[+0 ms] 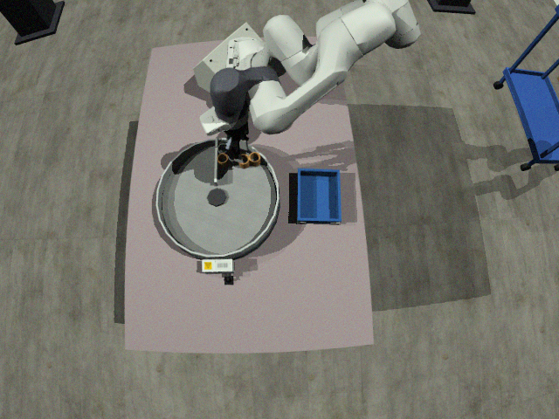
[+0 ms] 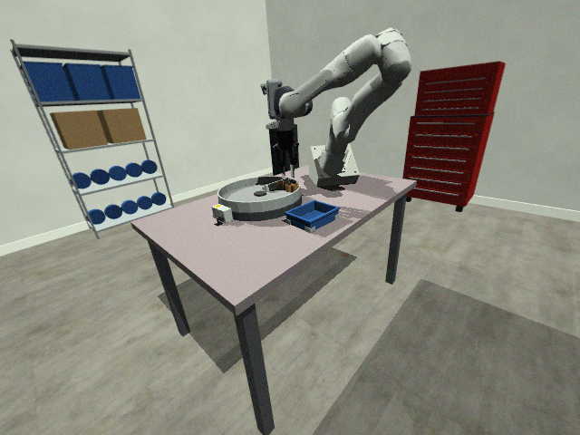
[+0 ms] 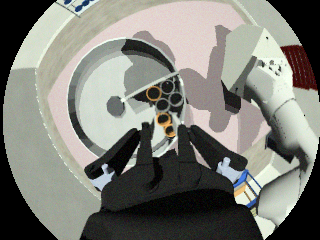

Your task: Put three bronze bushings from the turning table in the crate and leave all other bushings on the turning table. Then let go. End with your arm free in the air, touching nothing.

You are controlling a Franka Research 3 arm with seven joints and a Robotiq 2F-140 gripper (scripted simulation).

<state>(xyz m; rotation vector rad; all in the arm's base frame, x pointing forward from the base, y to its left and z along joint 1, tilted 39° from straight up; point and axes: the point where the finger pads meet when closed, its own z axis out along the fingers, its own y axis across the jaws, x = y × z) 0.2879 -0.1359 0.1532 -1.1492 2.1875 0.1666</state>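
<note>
The grey round turning table (image 1: 217,230) (image 2: 257,208) (image 3: 95,90) holds bushings near its robot-side wall. One bronze bushing (image 1: 223,163) (image 3: 153,100) stands close to the thin bar. A second bronze bushing (image 1: 244,165) (image 3: 163,125) and a third bronze bushing (image 1: 255,162) stand touching or nearly touching, farther from the bar. Several grey bushings stand among them in the wrist view, mostly hidden by my gripper in the top view. My gripper (image 1: 233,153) (image 2: 287,174) (image 3: 163,121) is partly open and empty, pointing down above the bushings. The blue crate (image 1: 319,220) (image 2: 299,219) is empty.
A thin bar (image 1: 216,157) (image 3: 150,87) reaches from the turning table's wall toward its dark hub (image 1: 217,197) (image 3: 115,106). The turning table's raised rim (image 1: 158,211) surrounds the bushings. A small white box (image 1: 217,265) (image 2: 222,213) sits at its outer side, opposite the robot base.
</note>
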